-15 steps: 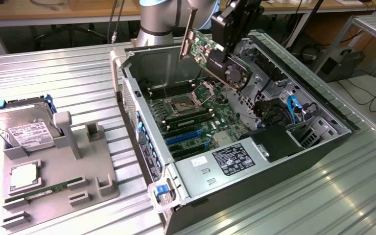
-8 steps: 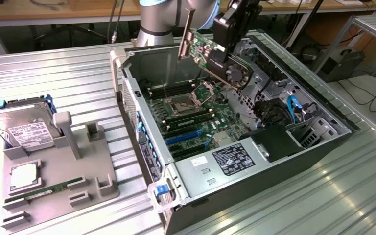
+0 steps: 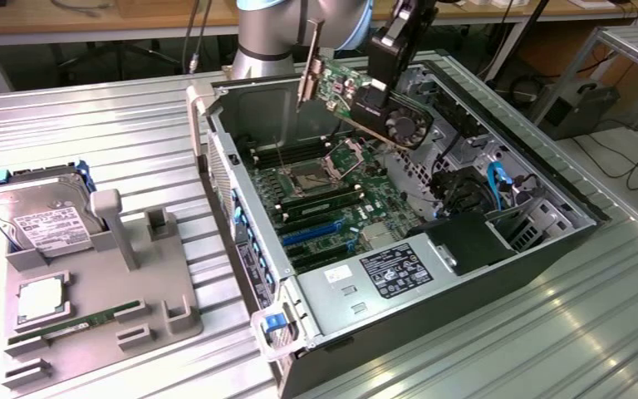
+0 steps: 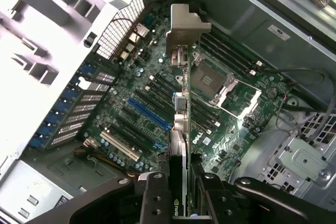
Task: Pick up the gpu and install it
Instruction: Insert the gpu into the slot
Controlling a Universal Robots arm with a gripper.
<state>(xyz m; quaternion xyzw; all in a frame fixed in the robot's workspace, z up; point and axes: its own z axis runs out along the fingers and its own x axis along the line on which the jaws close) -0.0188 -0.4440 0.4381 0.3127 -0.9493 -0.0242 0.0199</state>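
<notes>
The gpu (image 3: 365,93) hangs tilted in the air above the open computer case (image 3: 541,241). It is a green card with a black fan cooler (image 3: 408,126) and a silver end bracket (image 3: 310,66). My gripper (image 3: 391,51) is shut on the card's upper edge. In the wrist view the gpu (image 4: 181,129) is seen edge-on, its bracket (image 4: 185,27) pointing away. My gripper (image 4: 181,195) clamps it with one black finger (image 4: 156,195) on each side. Below the card lies the motherboard (image 4: 131,85) with its blue slots (image 4: 149,114).
A grey parts fixture (image 3: 169,312) at the exterior view's left holds a silver hard drive (image 3: 42,218), a RAM stick (image 3: 76,321) and a CPU (image 3: 40,298). Inside the case are an open CPU socket (image 4: 223,85), cables (image 3: 498,184) and a power supply (image 3: 402,270).
</notes>
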